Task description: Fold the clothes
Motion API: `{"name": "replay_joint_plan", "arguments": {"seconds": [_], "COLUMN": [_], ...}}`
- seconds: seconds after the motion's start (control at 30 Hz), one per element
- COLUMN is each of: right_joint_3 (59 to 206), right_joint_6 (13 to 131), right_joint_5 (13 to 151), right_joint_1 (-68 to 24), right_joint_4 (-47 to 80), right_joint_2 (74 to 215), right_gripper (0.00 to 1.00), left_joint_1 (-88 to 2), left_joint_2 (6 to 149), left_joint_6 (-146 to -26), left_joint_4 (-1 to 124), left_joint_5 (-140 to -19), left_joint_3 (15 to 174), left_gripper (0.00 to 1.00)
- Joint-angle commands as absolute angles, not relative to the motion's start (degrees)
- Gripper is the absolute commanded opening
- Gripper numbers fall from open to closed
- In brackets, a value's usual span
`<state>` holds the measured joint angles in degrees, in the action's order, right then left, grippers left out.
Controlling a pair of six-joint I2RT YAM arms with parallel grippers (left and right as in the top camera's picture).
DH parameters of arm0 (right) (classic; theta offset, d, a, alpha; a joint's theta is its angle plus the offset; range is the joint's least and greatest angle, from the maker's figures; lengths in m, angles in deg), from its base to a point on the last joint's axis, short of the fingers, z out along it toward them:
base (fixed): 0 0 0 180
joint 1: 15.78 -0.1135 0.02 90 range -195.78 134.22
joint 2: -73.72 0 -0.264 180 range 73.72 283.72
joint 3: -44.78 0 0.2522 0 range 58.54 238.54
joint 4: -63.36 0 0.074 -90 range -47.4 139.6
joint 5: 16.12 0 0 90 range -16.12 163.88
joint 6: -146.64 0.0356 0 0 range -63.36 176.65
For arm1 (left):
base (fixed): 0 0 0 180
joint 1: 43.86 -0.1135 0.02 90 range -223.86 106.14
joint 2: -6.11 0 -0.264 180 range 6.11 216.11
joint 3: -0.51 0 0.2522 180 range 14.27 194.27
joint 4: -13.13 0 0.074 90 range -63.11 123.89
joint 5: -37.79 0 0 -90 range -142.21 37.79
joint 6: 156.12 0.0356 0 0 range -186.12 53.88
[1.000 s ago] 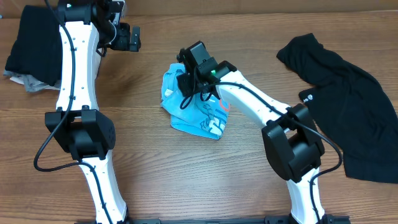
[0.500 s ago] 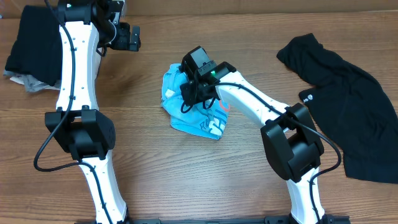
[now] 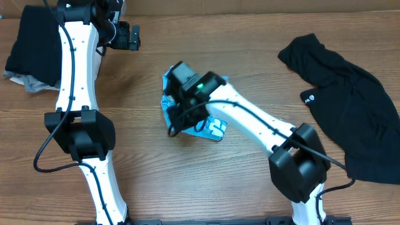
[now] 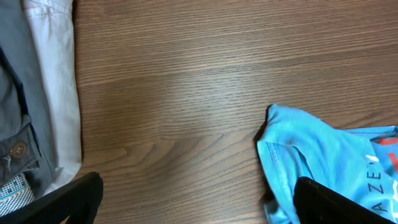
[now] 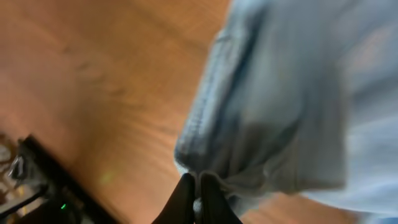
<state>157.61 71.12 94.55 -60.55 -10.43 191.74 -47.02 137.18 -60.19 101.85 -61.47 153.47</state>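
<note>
The light blue T-shirt [image 3: 214,127] lies bunched in the middle of the table, and part of its red and white lettering shows. My right gripper [image 3: 174,122] sits over its left side, shut on a pinch of the blue fabric [image 5: 273,112]. In the blurred right wrist view the jaws [image 5: 196,190] stand pressed together on the cloth. My left gripper [image 3: 128,37] hangs open at the back left, apart from the shirt. Its wrist view shows the shirt's edge [image 4: 317,152] near the right finger [image 4: 339,202], with bare wood between the fingers. A black garment with a small white logo [image 3: 350,106] lies spread at the right.
A pile of dark, grey and white clothes [image 3: 31,50] lies at the table's back left corner, and it shows as grey and white cloth [image 4: 37,93] in the left wrist view. The bases of both arms stand along the front edge.
My right gripper has shut on the blue T-shirt and moved left and toward the front, pulling the fabric with it. The left arm has stayed still.
</note>
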Motion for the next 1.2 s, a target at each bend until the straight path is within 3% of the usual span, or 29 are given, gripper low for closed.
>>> {"name": "replay_joint_plan", "arguments": {"seconds": [0.0, 0.07, 0.1, 0.13, 0.17, 0.23, 0.4, 0.43, 0.77, 1.17], "right_joint_3": [158.76, 158.76, 158.79, 158.79, 158.79, 158.81, 158.81, 158.81, 157.72, 157.13], "right_joint_6": [73.44, 73.44, 73.44, 73.73, 74.58, 76.17, 76.90, 76.90, 81.44, 81.92], "right_joint_5": [96.23, 95.77, 95.55, 95.40, 95.40, 95.40, 95.40, 95.38, 94.55, 91.44], "right_joint_1": [-63.92, -65.64, -66.19, -66.41, -66.38, -65.34, -58.60, -56.70, -36.07, -27.61], "right_joint_4": [-10.54, -10.30, -10.17, -10.15, -10.17, -10.21, -10.41, -10.34, -10.85, -13.84], "right_joint_2": [190.32, 190.32, 190.32, 190.29, 190.21, 189.62, 185.07, 183.91, 181.31, 181.31], "right_gripper": [0.04, 0.06, 0.29, 0.59, 0.77, 0.89, 0.94, 1.00, 1.00, 1.00], "left_joint_1": [-47.74, -47.76, -47.76, -47.76, -47.76, -47.76, -47.76, -47.76, -46.34, -39.39], "left_joint_2": [137.00, 137.00, 137.00, 137.00, 137.00, 137.00, 137.00, 137.00, 137.05, 137.05], "left_joint_6": [-60.32, -60.32, -60.32, -60.32, -60.32, -60.30, -59.66, -59.69, -58.55, -55.56], "left_joint_4": [101.57, 101.59, 101.61, 101.63, 101.65, 101.79, 102.94, 103.21, 109.76, 116.56], "left_joint_5": [-62.12, -62.12, -62.12, -62.12, -62.12, -62.12, -62.23, -62.41, -70.23, -69.58], "left_joint_3": [153.16, 153.16, 153.16, 153.16, 153.16, 153.16, 153.16, 153.16, 153.12, 149.93], "left_gripper": [1.00, 1.00, 1.00, 1.00, 1.00, 1.00, 1.00, 1.00, 1.00, 1.00]}}
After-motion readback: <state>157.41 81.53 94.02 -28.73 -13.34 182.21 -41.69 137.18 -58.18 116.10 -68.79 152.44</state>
